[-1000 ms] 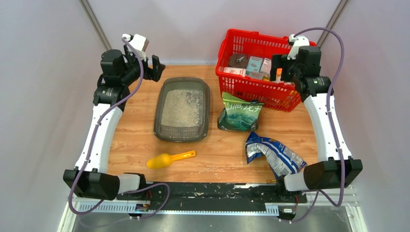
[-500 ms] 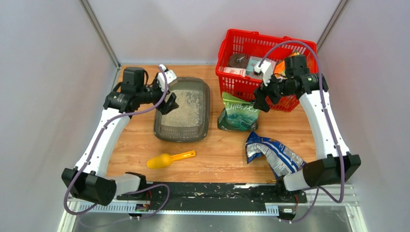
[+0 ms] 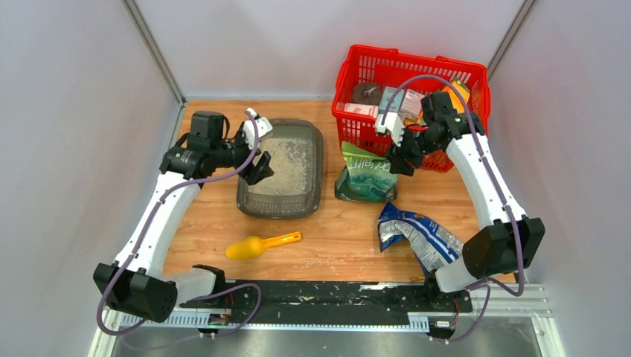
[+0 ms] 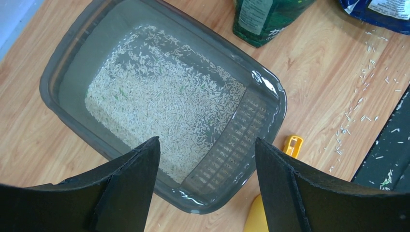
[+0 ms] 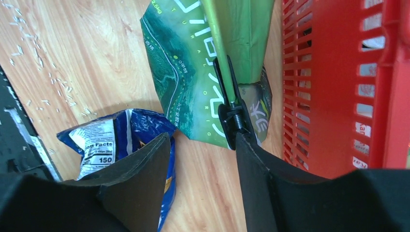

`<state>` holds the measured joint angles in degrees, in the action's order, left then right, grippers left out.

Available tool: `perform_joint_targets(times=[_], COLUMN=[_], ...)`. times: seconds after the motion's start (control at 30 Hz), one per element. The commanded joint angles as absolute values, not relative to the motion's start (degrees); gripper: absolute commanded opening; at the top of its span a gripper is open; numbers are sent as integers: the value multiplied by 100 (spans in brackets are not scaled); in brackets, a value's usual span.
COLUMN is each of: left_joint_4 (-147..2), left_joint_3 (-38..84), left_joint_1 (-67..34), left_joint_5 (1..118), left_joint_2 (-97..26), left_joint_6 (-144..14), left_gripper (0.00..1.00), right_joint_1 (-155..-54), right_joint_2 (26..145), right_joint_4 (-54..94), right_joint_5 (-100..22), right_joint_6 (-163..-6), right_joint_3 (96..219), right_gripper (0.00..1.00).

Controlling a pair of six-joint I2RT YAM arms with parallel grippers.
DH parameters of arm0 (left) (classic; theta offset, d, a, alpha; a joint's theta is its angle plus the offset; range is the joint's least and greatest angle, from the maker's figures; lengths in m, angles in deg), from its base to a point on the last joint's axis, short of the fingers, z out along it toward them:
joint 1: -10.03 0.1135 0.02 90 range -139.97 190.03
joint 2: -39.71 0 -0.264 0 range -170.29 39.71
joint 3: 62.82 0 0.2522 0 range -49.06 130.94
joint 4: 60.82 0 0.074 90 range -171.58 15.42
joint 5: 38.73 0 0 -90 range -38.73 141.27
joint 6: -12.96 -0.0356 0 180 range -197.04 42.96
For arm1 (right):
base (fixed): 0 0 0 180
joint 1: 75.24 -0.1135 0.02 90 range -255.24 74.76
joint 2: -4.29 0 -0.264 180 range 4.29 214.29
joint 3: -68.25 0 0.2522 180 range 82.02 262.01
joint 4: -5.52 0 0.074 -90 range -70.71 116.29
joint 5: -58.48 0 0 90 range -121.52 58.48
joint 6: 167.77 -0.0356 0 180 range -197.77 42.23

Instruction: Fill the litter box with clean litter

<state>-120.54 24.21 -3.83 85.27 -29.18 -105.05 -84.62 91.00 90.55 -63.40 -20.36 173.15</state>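
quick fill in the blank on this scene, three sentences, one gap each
1. The scoop lying near the litter box is coloured ___.
2. A black ___ clamps the folded top of the green bag.
3. The left hand, above the clean litter, is ___.
Missing words: yellow; clip; open.

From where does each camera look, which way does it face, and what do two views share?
Top external: high behind the arm bases, facing down on the table; both arms show.
Left wrist: above the litter box, facing down; open left pincer shows.
Right wrist: above the green bag, facing down; open right pincer shows.
Shared: top and left wrist both show the clean litter.
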Motion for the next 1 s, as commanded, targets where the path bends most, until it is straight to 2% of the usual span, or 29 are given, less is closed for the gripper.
perform_joint_targets(times=[0.0, 0.1, 0.3, 0.43, 0.53, 0.97], left_joint_4=[-11827, -11809, -11765, -11730, -11694, -11651], left_joint_3=[2328, 2319, 2319, 2301, 2292, 2354], left_joint_1=[-412, -412, -420, -447, -473, -605], left_joint_5=[8537, 8520, 8485, 8485, 8484, 8528], left_joint_2=[-2735, -2735, -2735, -2762, -2797, -2964], left_joint_6=[-10324, -10280, -10245, -10218, -10183, -10165], left_gripper=[79, 79, 79, 79, 79, 79], right_joint_1=[-8648, -8745, -8842, -8868, -8868, -8842], right_joint_2=[8761, 8752, 8805, 8734, 8664, 8199], right_joint_4=[8302, 7994, 7844, 7721, 7633, 8212], right_joint_5=[-6089, -5991, -5903, -5790, -5763, -5877], right_joint_6=[-1555, -1554, -1554, -1511, -1449, -1589], right_joint_3=[16974, 16771, 16780, 16692, 16596, 17307], right_gripper=[54, 49, 33, 11, 0, 0])
